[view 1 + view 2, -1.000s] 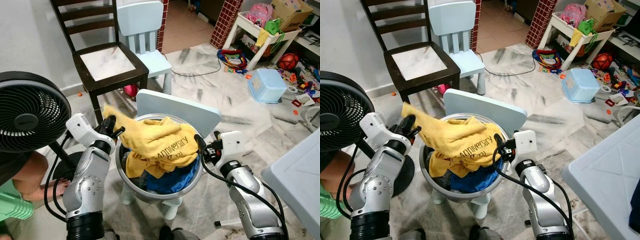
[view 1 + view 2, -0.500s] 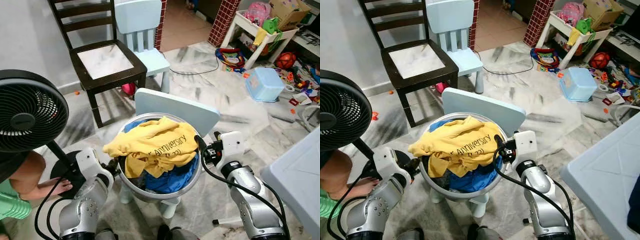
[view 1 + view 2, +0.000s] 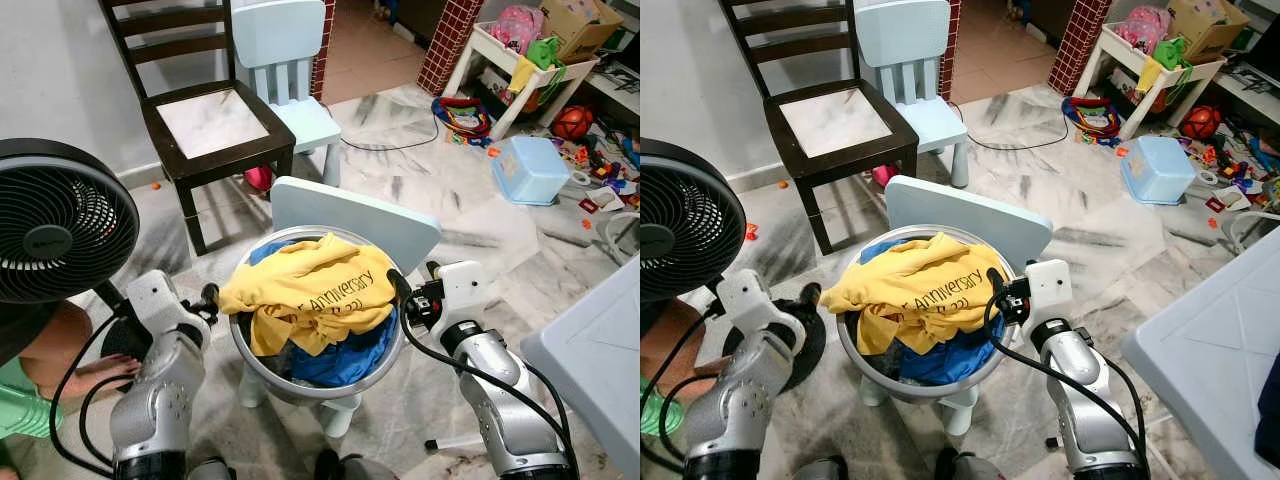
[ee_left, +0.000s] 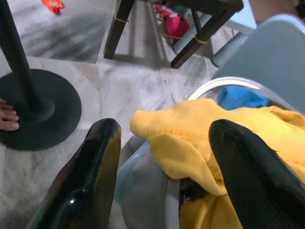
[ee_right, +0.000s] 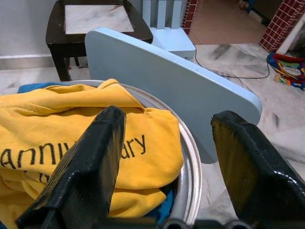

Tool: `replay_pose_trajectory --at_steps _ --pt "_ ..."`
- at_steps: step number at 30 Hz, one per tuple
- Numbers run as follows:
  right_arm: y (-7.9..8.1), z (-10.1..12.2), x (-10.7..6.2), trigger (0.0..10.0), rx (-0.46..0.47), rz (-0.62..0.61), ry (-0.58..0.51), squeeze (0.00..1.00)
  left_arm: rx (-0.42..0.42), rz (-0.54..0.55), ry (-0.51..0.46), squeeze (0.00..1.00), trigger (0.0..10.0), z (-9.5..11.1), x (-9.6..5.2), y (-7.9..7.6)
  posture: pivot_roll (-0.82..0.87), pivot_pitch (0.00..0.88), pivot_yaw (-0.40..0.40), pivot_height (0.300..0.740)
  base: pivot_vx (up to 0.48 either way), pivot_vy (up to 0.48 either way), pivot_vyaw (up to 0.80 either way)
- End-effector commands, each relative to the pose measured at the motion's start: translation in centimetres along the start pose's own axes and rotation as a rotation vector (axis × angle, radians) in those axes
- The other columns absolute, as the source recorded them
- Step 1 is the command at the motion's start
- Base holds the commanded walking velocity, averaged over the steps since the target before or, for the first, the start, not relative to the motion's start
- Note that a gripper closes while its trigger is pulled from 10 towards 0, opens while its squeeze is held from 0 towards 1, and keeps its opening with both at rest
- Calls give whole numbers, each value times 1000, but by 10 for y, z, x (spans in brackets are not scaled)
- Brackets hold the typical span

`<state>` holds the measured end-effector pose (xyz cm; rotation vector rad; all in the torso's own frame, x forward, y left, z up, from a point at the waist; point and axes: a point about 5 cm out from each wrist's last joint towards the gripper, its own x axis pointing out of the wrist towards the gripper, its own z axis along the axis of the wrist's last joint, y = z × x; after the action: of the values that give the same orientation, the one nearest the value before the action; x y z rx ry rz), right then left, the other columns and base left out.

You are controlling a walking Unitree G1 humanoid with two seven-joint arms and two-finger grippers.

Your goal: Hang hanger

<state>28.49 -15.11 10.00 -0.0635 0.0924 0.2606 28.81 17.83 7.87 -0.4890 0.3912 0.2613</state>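
Step in hand: picking laundry from the basin (image 3: 392,352), judged. No hanger seen in any view. Left gripper (image 4: 164,162) fingers released, spread, the yellow shirt (image 3: 310,290) edge and basin rim between them, ungrasped. Right gripper (image 5: 174,152) fingers released, astride the right rim. Next move calls for closing the left fingers on the shirt edge.

Yellow shirt (image 3: 305,290) with black lettering, blue cloth (image 3: 345,360), silver basin (image 3: 262,372), pale-blue chair (image 3: 352,222)
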Motion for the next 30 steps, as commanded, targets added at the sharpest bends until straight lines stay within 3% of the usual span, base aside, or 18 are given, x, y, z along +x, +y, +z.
replay_pose_trajectory --at_steps 1,6,8,11,17,18,19,22,24,25,26,27,30 --pt "-3 0 -3 10000 -8 -9 6 0 -2 -28 21 1000 10000 -4 4 -7 9 183 -137 740 0 0 0" --pt "-4 1 -6 10000 -13 -11 6 0 54 -89 30 1000 10000 -3 15 -29 -6 184 -135 740 0 0 0" --pt "-4 1 -6 10000 -13 -11 6 0 65 -94 33 1000 10000 -3 17 -31 -6 184 -135 740 0 0 0" --pt "-7 2 -8 10000 -18 -19 7 0 168 -146 44 1000 10000 -2 22 -43 -16 187 -132 740 0 0 0" --pt "-5 0 -9 10000 -17 -18 12 0 224 -206 132 1000 10000 -17 29 -50 -15 191 -131 740 0 0 0" --pt "-4 1 -9 10000 -17 -16 13 0 230 -204 147 286 10000 -20 31 -48 -24 194 -130 740 0 0 0" --pt "-3 2 -9 10000 -18 -14 11 0 238 -209 167 0 10000 -24 33 -47 -26 194 -129 740 0 0 0" --pt "-4 3 -11 10000 -22 -12 8 0 248 -215 186 0 10000 -29 36 -44 -36 196 -127 740 0 0 0" --pt "-5 4 -13 10000 -12 -2 10 0 250 -212 194 0 7765 -30 38 -43 -41 199 -125 740 0 0 0" --pt "-6 4 -15 10000 -5 5 11 0 251 -213 196 0 7765 -31 39 -43 -43 200 -125 740 0 0 0" --pt "-6 3 -19 10000 1 27 11 0 250 -206 199 0 4902 -32 40 -41 -49 205 -124 740 0 0 0" --pt "-7 3 -22 10000 -2 29 16 0 251 -208 198 0 3804 -31 40 -41 -54 209 -124 740 0 0 0" --pt "-11 -1 -29 10000 -11 22 35 0 254 -206 177 0 3294 -27 41 -43 -62 218 -127 740 0 0 0"
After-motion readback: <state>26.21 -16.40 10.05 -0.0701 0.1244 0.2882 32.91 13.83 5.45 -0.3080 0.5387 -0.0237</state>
